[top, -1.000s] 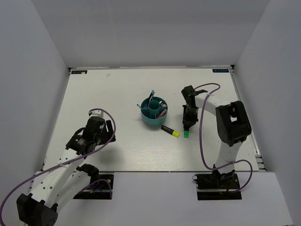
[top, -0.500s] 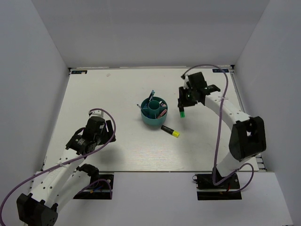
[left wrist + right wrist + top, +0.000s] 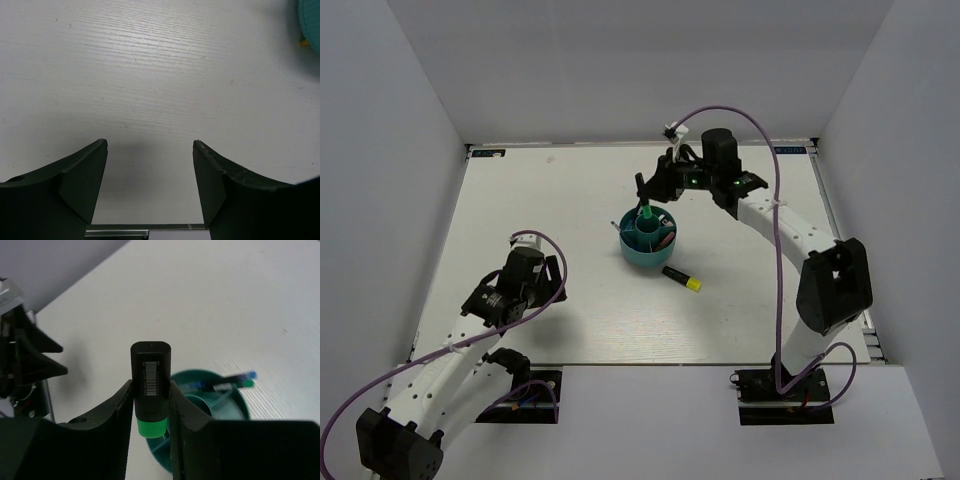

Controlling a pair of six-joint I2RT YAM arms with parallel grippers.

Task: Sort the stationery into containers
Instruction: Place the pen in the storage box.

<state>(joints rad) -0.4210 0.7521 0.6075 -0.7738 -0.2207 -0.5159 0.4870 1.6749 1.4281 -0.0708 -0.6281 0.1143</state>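
Note:
My right gripper point(image 3: 644, 196) is shut on the black marker with a green cap point(image 3: 150, 385) and holds it upright, cap down, just above the far left rim of the round teal organizer point(image 3: 648, 239). In the top view the green cap point(image 3: 645, 212) hangs over the organizer. The organizer point(image 3: 220, 410) holds thin blue pens point(image 3: 235, 380) and a pink marker point(image 3: 665, 240). A black marker with a yellow cap point(image 3: 681, 278) lies on the table just right of and nearer than the organizer. My left gripper point(image 3: 150, 147) is open and empty over bare table at the near left point(image 3: 552, 280).
White walls enclose the white table point(image 3: 570, 190) on the left, far and right sides. A teal edge of the organizer point(image 3: 310, 22) shows at the top right of the left wrist view. The right arm's purple cable point(image 3: 760, 130) arcs above the far side.
My right gripper has lifted the green-capped marker from the table at the right and carried it left to above the organizer. The left arm has not moved.

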